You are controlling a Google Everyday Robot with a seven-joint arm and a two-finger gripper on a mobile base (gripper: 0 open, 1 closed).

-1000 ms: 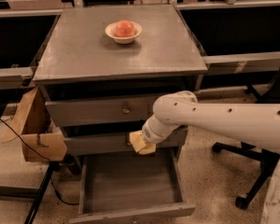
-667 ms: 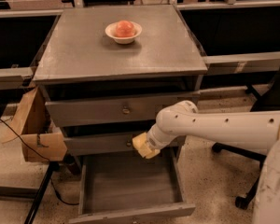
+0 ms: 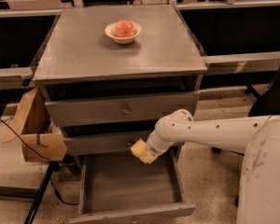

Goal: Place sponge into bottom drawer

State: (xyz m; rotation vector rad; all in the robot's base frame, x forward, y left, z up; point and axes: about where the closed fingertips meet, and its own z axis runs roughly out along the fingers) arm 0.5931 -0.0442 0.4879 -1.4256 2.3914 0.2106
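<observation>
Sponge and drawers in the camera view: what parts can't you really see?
- Gripper, over the back of the open bottom drawer: fingers mostly hidden by the sponge. Where it ends and the sponge begins is blurred.
- Middle drawer: the middle of its front is covered by the sponge and gripper.
- Bottom drawer: outer front face is partly cut off at the bottom edge of the view.
- Fruit in the white bowl: too small to name.

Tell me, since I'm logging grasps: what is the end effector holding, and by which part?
The end effector holds the sponge by the end nearest the arm, over the bottom drawer; exact contact is hidden.
</observation>
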